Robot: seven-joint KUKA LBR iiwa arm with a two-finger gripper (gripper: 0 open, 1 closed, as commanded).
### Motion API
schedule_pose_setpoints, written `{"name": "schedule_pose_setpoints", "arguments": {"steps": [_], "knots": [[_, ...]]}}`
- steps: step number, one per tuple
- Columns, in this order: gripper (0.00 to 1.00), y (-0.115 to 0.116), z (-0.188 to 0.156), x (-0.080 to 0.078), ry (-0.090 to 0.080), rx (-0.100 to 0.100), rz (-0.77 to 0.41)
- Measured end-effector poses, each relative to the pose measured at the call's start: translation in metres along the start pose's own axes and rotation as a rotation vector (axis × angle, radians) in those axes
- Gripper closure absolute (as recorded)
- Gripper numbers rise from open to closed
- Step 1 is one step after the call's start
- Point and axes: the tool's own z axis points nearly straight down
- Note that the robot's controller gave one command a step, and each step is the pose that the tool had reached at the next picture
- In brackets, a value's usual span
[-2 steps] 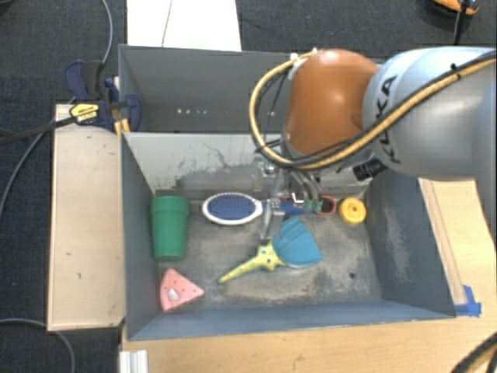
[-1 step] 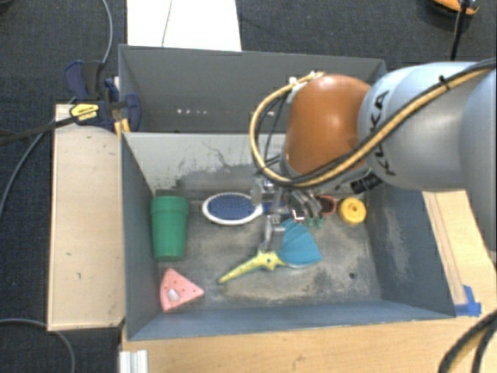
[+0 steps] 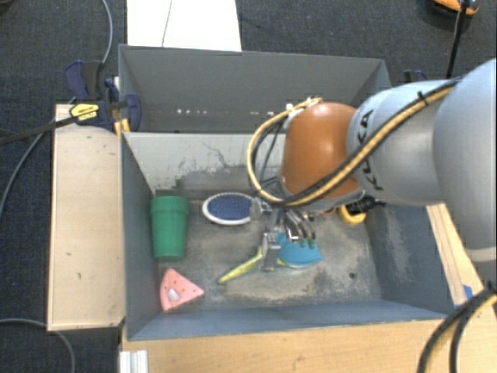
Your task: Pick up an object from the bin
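A pink triangular block (image 3: 178, 291) is lying in the near left corner of the bin (image 3: 351, 249). Just past it, a yellow-green stick (image 3: 239, 270) is lying with its far end by the pincer (image 3: 281, 249). The pincer is hanging low against a round blue object (image 3: 300, 256) mid-bin, and I cannot tell how wide it is standing. Farther back, a green cup (image 3: 169, 225) and a blue oval brush (image 3: 228, 207) are lying.
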Motion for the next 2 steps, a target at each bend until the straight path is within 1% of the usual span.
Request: {"name": "schedule_pose_setpoints", "arguments": {"steps": [1,2], "knots": [[0.0,-0.003,0.025,0.0,-0.002,0.0,-0.041],[1.0,-0.012,0.039,0.0,-0.001,-0.003,-0.203]]}}
